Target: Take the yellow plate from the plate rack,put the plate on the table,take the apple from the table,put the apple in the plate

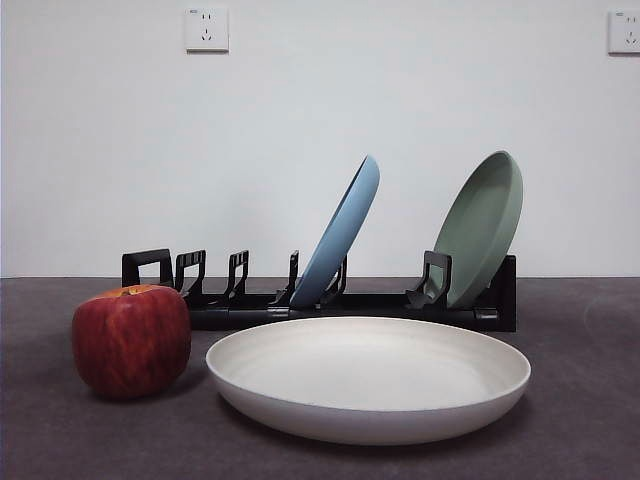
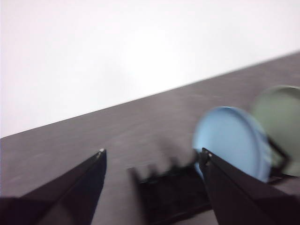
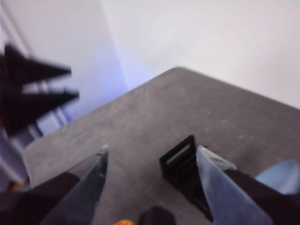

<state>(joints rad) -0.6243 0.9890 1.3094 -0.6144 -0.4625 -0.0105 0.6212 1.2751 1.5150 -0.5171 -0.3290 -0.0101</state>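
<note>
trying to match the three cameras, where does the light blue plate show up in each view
Front view: the light blue plate leans in the middle of the plate rack, behind the yellow plate.
Left wrist view: blurred, it stands by one jaw of the open left gripper, next to the sage green plate.
Right wrist view: only a pale blue sliver at the picture's edge, probably its rim.
Shared landmark: the black plate rack, seen in all three.

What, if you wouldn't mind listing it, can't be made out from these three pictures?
- Front view: neither claw shows, so their place over the table is unknown.
- Front view: the yellow plate hides the middle of the plate rack base.
- Left wrist view: motion blur smears the plate rack's posts; the apple lies outside the frame.
- Right wrist view: the bottom edge cuts off the apple, leaving an orange sliver.
</note>
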